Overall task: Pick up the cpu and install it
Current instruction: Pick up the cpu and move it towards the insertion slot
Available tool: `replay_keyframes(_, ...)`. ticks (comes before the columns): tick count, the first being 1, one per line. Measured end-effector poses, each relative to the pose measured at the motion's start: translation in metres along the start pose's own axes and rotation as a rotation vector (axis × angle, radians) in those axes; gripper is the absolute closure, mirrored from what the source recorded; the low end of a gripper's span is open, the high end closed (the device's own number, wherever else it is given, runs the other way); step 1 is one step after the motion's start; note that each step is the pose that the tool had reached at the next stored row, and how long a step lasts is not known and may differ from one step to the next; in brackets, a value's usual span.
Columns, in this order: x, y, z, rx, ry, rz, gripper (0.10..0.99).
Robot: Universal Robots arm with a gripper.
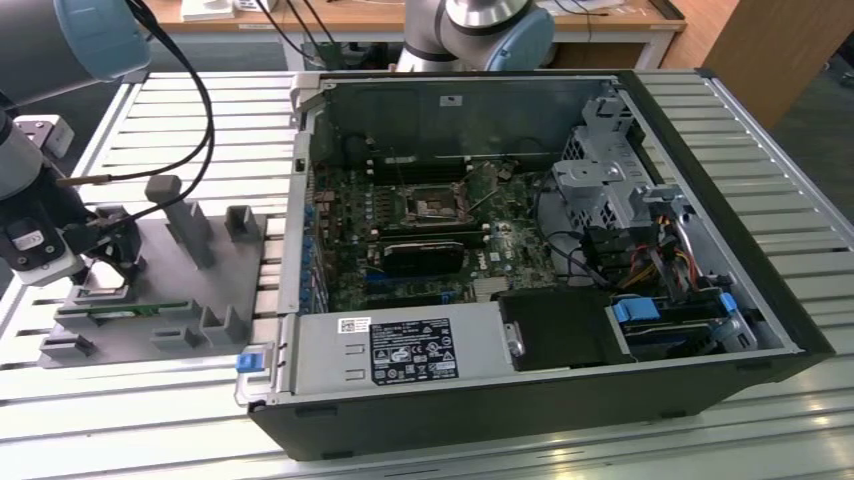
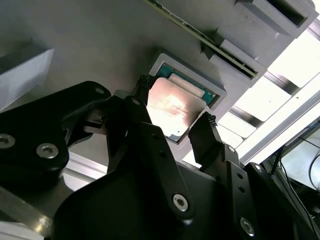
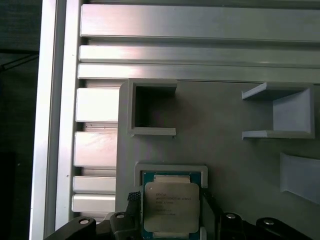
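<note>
Misalignment is the hazard: fingers (image 2: 210, 140) stand parted astride the cpu (image 3: 171, 206) lying in its pocket (image 3: 170, 169) on the grey fixture (image 3: 225, 150), so uneven closing could tilt or jam it.

A: How much of the cpu (image 3: 171, 205) is covered in the first wrist view?

B: Its near edge is cut off by the frame, and its far corners lie clear of the gripper (image 3: 170, 197).

A: And in the second wrist view?

B: 1 side sits behind the gripper's black body.

A: What about the exterior view?

B: The arm (image 1: 34, 150) runs off the exterior view's left edge.
</note>
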State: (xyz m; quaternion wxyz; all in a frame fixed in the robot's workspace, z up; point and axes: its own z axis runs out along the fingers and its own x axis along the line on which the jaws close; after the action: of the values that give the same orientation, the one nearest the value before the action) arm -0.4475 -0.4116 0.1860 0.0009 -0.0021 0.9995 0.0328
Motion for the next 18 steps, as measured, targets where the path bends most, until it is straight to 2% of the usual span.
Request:
replay_keyframes(6,0.0001,0.0000,-0.0001,0.000,-0.0002,0.000,0.498)
replay_keyframes(7,0.0001,0.0000,0.0000,0.000,-0.0003,0.000,0.561)
replay_keyframes(11,0.0001,0.0001,-0.0004,0.000,-0.0006,0.000,0.561)
replay_keyframes(18,0.0001,0.0005,-0.0072,0.000,-0.0003,0.000,0.561)
